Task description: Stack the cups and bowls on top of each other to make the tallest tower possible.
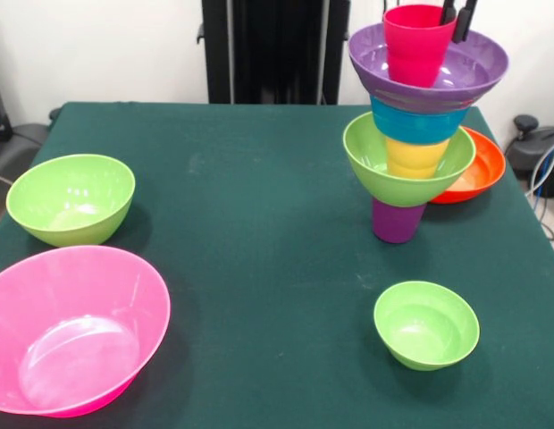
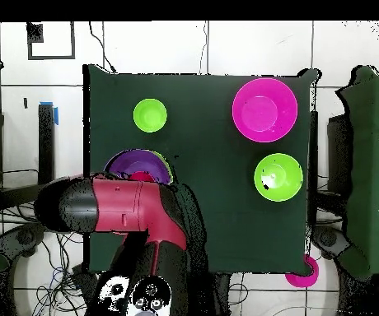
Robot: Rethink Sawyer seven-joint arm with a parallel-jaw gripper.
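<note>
The tower stands at the right in the front view: a purple cup (image 1: 398,223) at the base, then a lime green bowl (image 1: 407,174), a yellow-orange cup (image 1: 415,158), a blue bowl (image 1: 418,125), a wide purple bowl (image 1: 429,71) and a red cup (image 1: 414,43) sitting in it. My gripper (image 1: 453,31) comes down from the top edge, its two black fingers close together astride the red cup's right rim. In the overhead view my arm (image 2: 119,210) covers most of the tower; the purple bowl (image 2: 128,161) and part of the red cup show.
A wide orange-red bowl (image 1: 481,170) lies just behind the tower. A lime green bowl (image 1: 71,198) (image 2: 278,176) and a large hot pink bowl (image 1: 76,331) (image 2: 264,109) sit at the left. A small lime green bowl (image 1: 426,323) (image 2: 150,114) sits in front of the tower.
</note>
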